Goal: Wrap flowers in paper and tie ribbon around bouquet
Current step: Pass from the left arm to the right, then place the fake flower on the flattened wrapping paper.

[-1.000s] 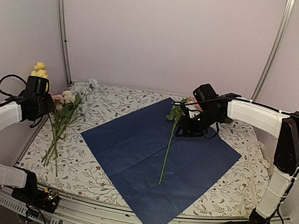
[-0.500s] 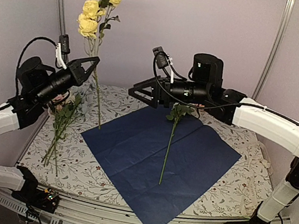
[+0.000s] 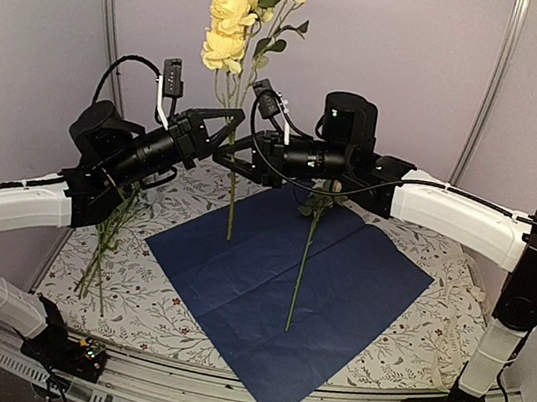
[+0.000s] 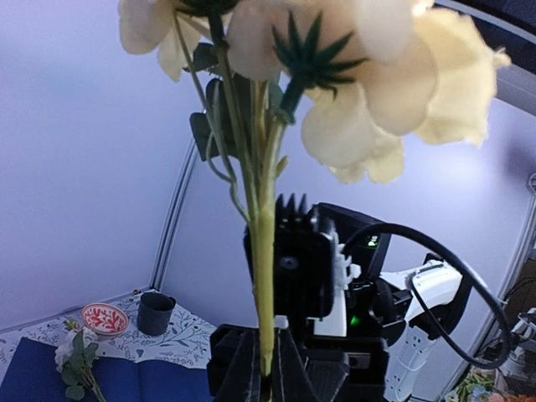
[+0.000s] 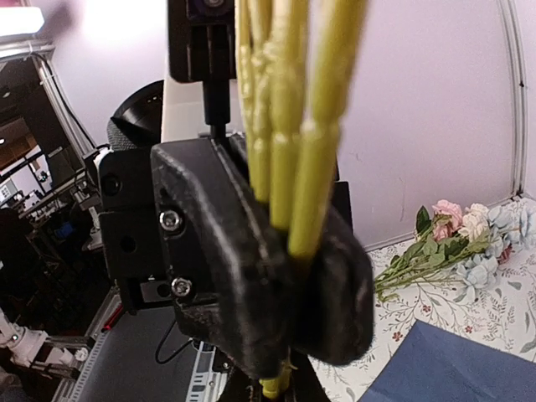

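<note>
A bunch of yellow flowers (image 3: 238, 14) stands upright in the air over the far left corner of the dark navy paper (image 3: 339, 272). My left gripper (image 3: 231, 125) is shut on its stems (image 4: 265, 251), blooms above, stem end hanging below. My right gripper (image 3: 225, 154) meets it from the right, and its fingers are closed on the same stems just under the left one (image 5: 280, 387). One white-headed flower (image 3: 303, 257) lies along the paper's middle. More flowers (image 3: 108, 228) lie on the cloth at the left. The ribbon lies on the cloth at the right edge.
A white leaf-printed tablecloth (image 3: 162, 306) covers the table. Metal frame posts (image 3: 108, 25) rise at both back corners. A small red-patterned bowl (image 4: 105, 318) and a dark cup (image 4: 156, 312) stand on the cloth by the far wall.
The left arm lifted the yellow flowers from the left edge and carried them right. The right arm left the flower on the paper, rose, reached left and closed on the yellow stems.
</note>
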Available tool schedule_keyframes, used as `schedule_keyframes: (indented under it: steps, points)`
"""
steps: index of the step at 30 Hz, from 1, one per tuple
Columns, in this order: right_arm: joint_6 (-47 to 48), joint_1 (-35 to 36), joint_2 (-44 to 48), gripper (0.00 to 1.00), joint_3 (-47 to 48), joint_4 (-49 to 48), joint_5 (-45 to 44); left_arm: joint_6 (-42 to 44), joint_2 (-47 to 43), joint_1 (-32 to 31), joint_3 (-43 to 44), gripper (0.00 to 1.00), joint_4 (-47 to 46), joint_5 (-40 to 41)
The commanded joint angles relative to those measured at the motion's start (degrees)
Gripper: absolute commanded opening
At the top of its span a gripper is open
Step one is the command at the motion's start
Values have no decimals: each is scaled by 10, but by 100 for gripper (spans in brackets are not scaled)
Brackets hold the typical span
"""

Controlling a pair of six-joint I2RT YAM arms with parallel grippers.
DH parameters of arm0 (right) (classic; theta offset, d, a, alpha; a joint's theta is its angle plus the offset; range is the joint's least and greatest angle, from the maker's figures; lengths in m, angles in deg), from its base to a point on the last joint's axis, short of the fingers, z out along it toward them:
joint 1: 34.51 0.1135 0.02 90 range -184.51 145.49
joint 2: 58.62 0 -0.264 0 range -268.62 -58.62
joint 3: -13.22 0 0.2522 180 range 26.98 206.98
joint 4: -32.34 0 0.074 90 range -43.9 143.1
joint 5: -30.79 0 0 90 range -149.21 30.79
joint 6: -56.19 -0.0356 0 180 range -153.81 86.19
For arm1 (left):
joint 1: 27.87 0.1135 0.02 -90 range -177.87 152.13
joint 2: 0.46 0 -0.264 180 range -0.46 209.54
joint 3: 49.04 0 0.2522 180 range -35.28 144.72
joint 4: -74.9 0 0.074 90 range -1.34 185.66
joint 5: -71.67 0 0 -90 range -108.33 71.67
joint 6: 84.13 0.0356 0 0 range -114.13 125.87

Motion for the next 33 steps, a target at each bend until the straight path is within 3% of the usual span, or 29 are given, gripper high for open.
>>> schedule_keyframes:
  steps: [1,2,3,4,5,8,12,16,22,24,27,33]
  points:
    - [15,-4,15,0,-2,20,-11,12,1,-13,21,0,-9,16]
    - [8,-9,20,0,-7,25,-23,20,-3,-13,26,23,22,47]
    - [-4,-20,23,0,-10,37,-34,31,-8,-13,32,63,64,86]
    - [-36,-36,24,0,-14,57,-43,43,-13,-12,39,91,117,141]
    - [-57,-53,24,0,-21,79,-50,53,-15,-11,47,98,169,201]
    - [-123,-102,22,0,-73,150,-87,66,-6,8,66,99,336,334]
    - [-147,-130,-32,0,-94,260,-85,47,14,49,49,99,456,349]
    - [-141,-141,-93,0,-87,281,-46,22,24,84,17,99,481,331]
    - [-141,-159,-145,4,-55,333,-101,22,26,114,-19,99,483,323]
    - [-145,-160,-152,11,-57,336,-102,23,25,125,-25,99,489,322]
    - [-149,-160,-159,29,-57,343,-102,29,34,149,-29,99,503,318]
    - [-140,-160,-117,32,-53,376,-175,9,72,273,-19,99,580,282]
